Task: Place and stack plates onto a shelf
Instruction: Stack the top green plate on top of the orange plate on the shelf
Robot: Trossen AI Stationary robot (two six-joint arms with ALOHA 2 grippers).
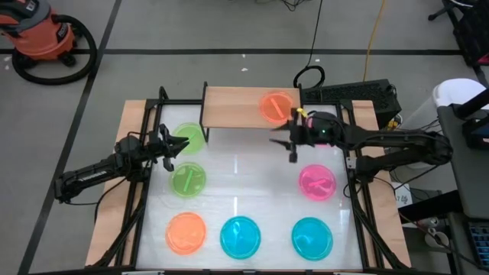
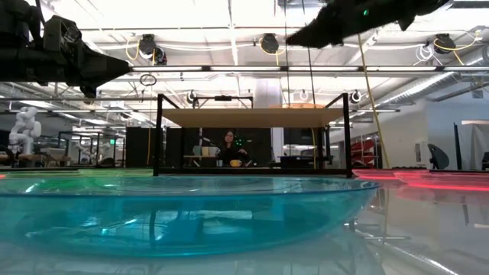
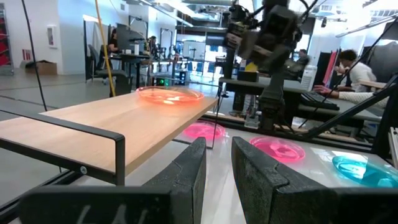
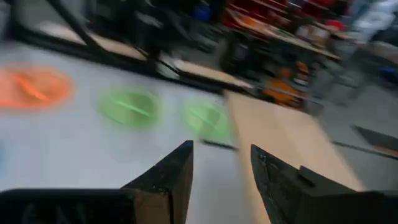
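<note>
While one orange plate [image 1: 276, 106] already lies on the shelf [image 1: 237, 107], near its right end, the right gripper [image 1: 293, 140] hangs just off the shelf's front edge with nothing between its parted fingers; the other plates are down on the white table [image 1: 252, 179]. The nearest to that claw is the pink plate [image 1: 317, 182], toward the table's right edge — below and to the arm's own side, so the next reach probably turns away from the shelf; round as it is, it has a bar across its middle to line up on. The left gripper [image 1: 174, 147] waits by the table's left edge, fingers narrow and empty, between two green plates [image 1: 189, 137]; it is the nearer arm for those. An orange plate [image 1: 186, 232] and two blue plates [image 1: 241, 236] line the front edge. The shelf holds only orange, as far as I can see — its left half is bare.
</note>
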